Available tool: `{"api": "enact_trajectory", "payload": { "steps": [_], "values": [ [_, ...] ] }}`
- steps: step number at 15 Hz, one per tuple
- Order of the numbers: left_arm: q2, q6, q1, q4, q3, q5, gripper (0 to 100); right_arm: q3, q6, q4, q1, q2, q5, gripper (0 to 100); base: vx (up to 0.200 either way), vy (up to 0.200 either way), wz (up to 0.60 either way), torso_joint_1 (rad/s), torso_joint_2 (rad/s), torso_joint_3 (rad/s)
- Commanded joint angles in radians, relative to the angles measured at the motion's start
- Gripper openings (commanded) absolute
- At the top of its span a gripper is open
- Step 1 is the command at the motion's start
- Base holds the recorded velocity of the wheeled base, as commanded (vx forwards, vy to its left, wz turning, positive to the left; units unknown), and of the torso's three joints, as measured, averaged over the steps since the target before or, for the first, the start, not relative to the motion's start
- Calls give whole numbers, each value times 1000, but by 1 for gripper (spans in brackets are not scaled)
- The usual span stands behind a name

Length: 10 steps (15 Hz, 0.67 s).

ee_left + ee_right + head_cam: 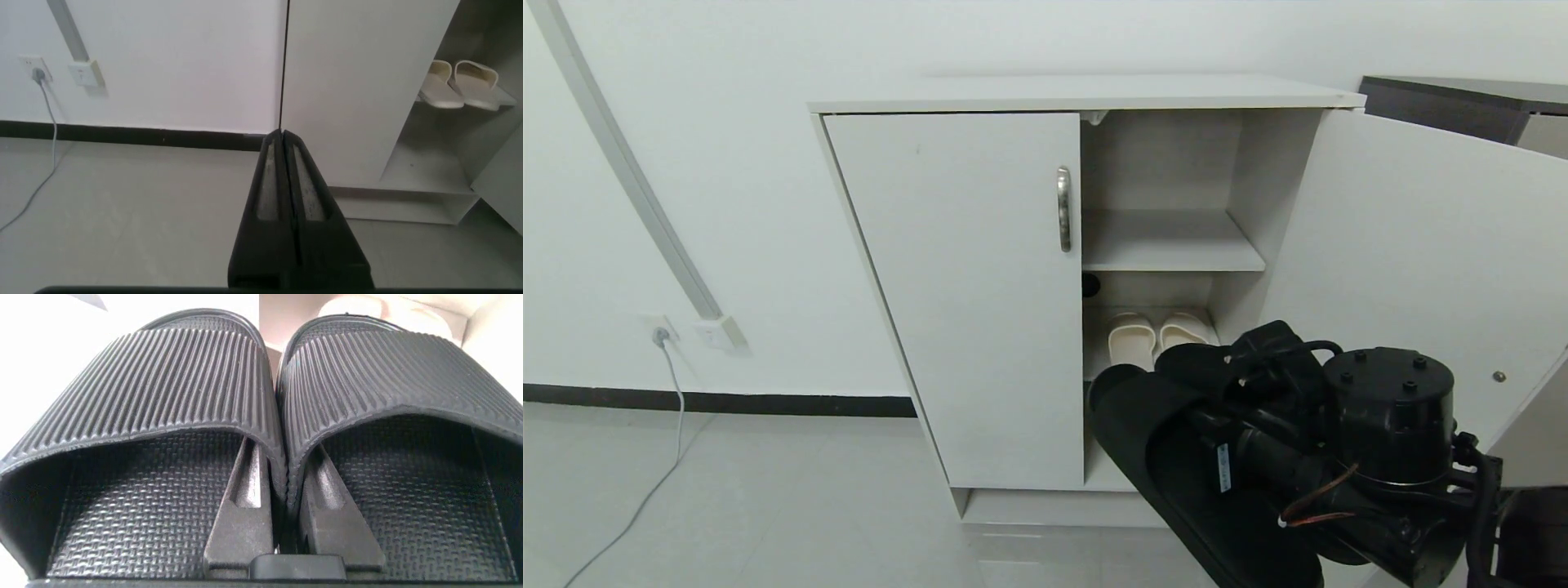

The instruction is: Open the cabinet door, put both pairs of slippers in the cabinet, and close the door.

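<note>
Slippers, black, pinched in right jaws, cabinet door open

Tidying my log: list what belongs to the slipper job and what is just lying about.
Job: cabinet, open door, white slippers on the shelf, black slippers.
Lying about: wall socket, cable, dark unit.

The black slippers run off the head view's edge at 6 o'clock. With the right arm they cover the heels of the white slippers and the lowest compartment of the cabinet. A dark round thing at the edge of the closed door is half hidden, and what it is cannot be told. The open door is cut off at 3 o'clock. In the right wrist view the tips of the right gripper vanish between the black slippers' walls, and the white slippers are hidden but for toe tips at 12 o'clock.
</note>
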Motion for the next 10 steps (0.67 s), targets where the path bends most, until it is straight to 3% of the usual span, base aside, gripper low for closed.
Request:
{"api": "enact_trajectory", "payload": {
  "steps": [1, 7, 10],
  "values": [
    [1, 0, 0, 0, 0, 1, 0, 5, 0, -15, 0, 12, 1, 0, 0, 0, 0, 0, 0, 0],
    [1, 0, 0, 0, 0, 1, 0, 1, -20, -96, 2, 76, -12, 0, 0, 0, 0, 0, 0, 0],
    [1, 0, 0, 0, 0, 1, 0, -104, -9, -90, 26, 156, -182, 0, 0, 0, 0, 0, 0, 0]
  ]
}}
